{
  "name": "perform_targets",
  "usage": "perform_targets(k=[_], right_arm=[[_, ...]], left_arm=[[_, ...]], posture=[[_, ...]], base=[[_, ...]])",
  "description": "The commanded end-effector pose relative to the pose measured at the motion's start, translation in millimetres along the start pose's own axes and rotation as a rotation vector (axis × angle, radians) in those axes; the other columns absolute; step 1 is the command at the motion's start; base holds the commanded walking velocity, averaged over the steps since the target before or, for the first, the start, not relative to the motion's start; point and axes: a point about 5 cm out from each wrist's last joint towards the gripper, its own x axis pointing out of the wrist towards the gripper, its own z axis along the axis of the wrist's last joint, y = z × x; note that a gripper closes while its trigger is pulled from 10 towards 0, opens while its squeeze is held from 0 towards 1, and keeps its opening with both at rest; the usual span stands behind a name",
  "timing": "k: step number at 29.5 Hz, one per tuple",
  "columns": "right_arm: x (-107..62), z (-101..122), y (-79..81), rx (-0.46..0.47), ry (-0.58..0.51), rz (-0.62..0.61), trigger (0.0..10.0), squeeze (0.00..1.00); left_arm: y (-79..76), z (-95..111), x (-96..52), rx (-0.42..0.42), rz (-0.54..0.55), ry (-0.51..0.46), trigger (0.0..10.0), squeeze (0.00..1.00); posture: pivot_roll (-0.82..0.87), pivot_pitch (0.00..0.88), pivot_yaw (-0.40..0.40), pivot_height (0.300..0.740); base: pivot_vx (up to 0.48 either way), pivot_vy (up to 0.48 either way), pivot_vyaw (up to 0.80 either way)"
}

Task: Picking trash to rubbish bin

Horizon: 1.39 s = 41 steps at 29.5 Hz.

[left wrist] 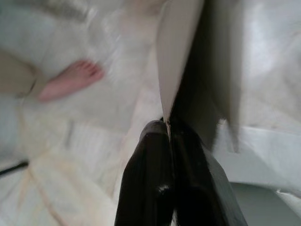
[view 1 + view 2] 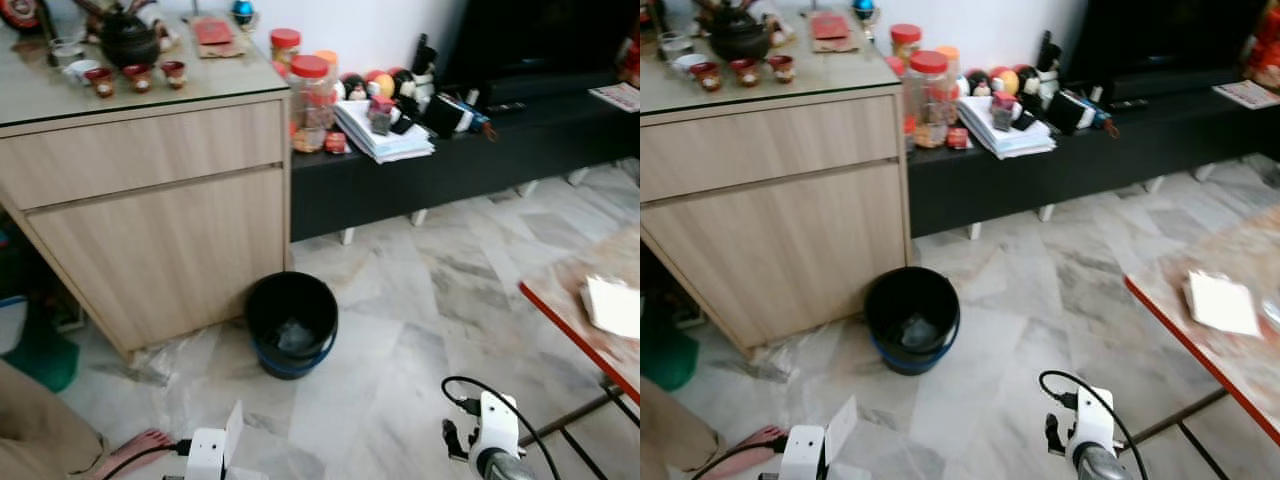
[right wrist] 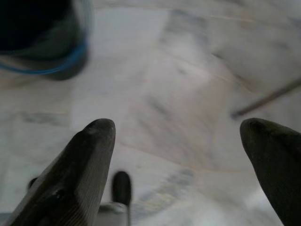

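Note:
A black rubbish bin with a blue band stands on the marble floor beside the wooden cabinet, with pale trash inside it. My left gripper is shut on a flat white card, which sticks up at the bottom of the left eye view as the card. The bin lies ahead of it and slightly to the right. My right gripper is open above bare floor, with the bin a short way beyond its fingers. The right wrist is low at the right.
A wooden cabinet carrying tea ware stands at the left. A low black TV bench with jars, papers and toys runs along the wall. A red-edged table with a white paper is at the right. A person's bare foot is near my left arm.

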Motion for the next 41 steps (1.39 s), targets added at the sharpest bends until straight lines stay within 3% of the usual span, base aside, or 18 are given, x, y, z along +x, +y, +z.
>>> perform_targets(k=[1, 16, 26, 32, 41], right_arm=[[-0.3, 2.4, -5.4, 0.022, -0.014, -0.02, 10.0, 0.0], [-0.2, 3.4, -6.8, 0.062, -0.016, -0.022, 10.0, 0.0], [-0.4, 3.3, -7.3, 0.032, -0.018, -0.019, 10.0, 0.0], [-0.3, 4.1, -7.6, 0.049, -0.018, -0.011, 10.0, 0.0], [2.8, 22.2, -0.7, 0.032, -0.053, 0.053, 10.0, 0.0]], left_arm=[[-0.8, -9.9, -2.0, -0.008, 0.002, 0.045, 10.0, 0.0], [1.3, -8.1, -1.4, -0.015, 0.009, 0.039, 10.0, 0.0], [-4.5, -1.3, -0.2, 0.009, -0.004, 0.011, 10.0, 0.0], [-6.6, 18.2, 3.6, 0.034, -0.008, -0.063, 10.0, 0.0], [-27.5, 87.1, 6.9, 0.141, -0.103, -0.335, 10.0, 0.0]], posture=[[0.09, 0.153, -0.097, 0.74], [0.09, 0.196, -0.095, 0.74], [0.09, 0.21, -0.1, 0.74], [0.08, 0.212, -0.104, 0.74], [0.08, 0.216, -0.109, 0.74]], base=[[0.375, 0.0, 0.0], [0.378, 0.0, -0.16], [0.378, 0.0, 0.19], [0.38, 0.0, 0.0], [0.291, 0.0, 0.0]])
